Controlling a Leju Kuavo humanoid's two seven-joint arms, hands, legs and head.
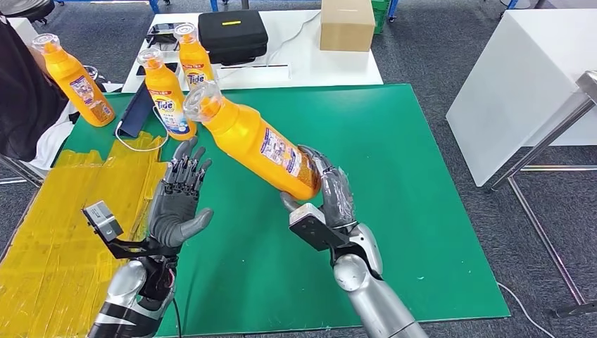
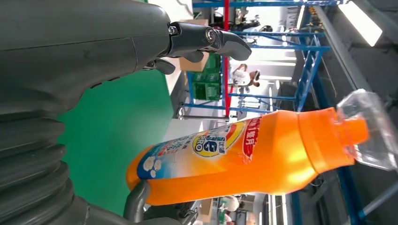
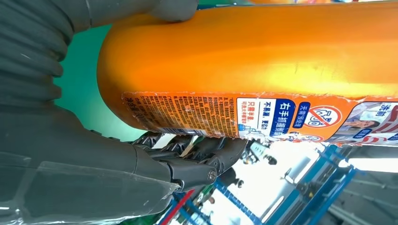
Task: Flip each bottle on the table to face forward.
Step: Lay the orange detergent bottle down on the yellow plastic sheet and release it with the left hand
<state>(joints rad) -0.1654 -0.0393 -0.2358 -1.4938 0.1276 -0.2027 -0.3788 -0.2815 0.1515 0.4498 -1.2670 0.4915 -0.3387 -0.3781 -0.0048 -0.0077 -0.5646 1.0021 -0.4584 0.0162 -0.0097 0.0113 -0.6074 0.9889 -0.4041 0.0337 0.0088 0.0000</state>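
Note:
My right hand grips the base of an orange bottle, lifted off the green mat and tilted so its clear cap points up and left. Its back label with small print faces me. The left wrist view shows this same bottle from the side. My left hand is raised to the bottle's left, palm up, fingers spread, holding nothing. Two more orange bottles stand upright at the mat's far left. Another bottle stands farther left on the mat.
A white table behind the mat carries a black case and a cardboard box. A yellow taped sheet lies left of the mat. A white counter stands to the right. A dark phone with a white cable lies near the standing bottles.

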